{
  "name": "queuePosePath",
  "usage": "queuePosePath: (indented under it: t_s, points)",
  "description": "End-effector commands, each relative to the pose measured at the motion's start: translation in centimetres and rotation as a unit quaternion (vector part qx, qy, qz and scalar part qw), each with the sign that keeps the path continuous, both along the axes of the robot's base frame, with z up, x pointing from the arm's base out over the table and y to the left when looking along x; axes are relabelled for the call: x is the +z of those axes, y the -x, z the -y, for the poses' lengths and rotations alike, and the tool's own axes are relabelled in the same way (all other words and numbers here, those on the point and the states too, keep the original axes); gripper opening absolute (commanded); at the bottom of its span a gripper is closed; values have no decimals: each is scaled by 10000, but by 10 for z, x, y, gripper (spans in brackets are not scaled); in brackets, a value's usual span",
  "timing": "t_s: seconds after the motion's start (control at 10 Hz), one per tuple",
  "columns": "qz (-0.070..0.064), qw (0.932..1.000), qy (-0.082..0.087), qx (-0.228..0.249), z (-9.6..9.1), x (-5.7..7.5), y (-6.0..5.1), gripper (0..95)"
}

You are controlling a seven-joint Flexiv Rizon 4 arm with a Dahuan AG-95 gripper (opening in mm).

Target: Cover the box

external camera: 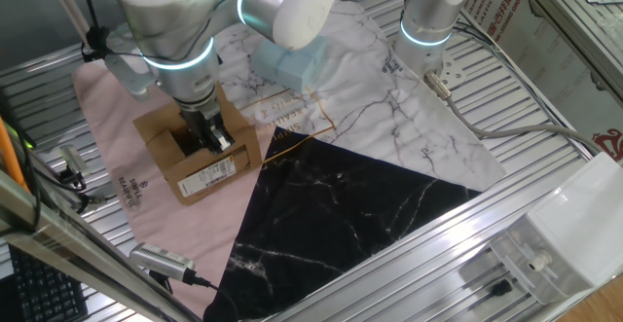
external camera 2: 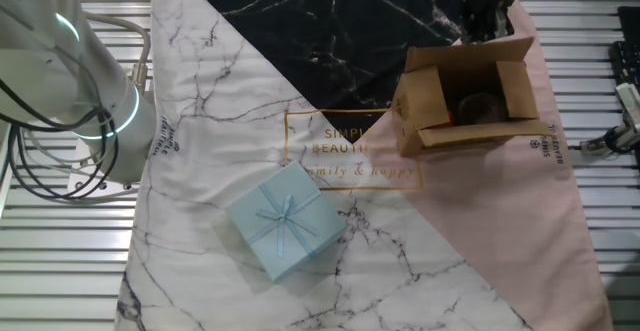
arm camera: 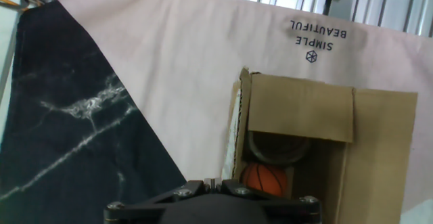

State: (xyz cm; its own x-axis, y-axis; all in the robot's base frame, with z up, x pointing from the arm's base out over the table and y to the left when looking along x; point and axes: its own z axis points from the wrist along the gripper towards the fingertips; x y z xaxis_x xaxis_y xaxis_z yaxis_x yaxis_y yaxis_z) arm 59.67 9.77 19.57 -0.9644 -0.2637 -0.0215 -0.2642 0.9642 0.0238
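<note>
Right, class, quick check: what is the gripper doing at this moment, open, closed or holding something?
Gripper: low over the open box; it is closed, and nothing is seen held.

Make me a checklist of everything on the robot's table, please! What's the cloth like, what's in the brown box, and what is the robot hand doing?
Surface: metal slatted table under a cloth of pink, black marble and white marble patches.
Job's things: brown box open, flaps up, white label on its side; an orange ball and something round inside.
Clutter: pale blue gift package with a bow, apart from the box.
Grippers: gripper right over the open box, shut.
Cables: grey cables across the slats.
Surroundings: second robot base with a glowing ring.
</note>
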Motion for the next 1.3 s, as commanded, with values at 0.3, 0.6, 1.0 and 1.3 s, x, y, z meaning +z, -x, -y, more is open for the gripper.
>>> queuePosePath:
  t_s: [0.3,0.6,1.0,1.3]
  points:
    - [16,9999,-68,81,11,0,2,0]
    - [31,9998,-120,131,14,-1,2,0]
    - [50,9997,-143,173,15,-2,2,0]
    - [32,9998,-155,104,13,5,6,0]
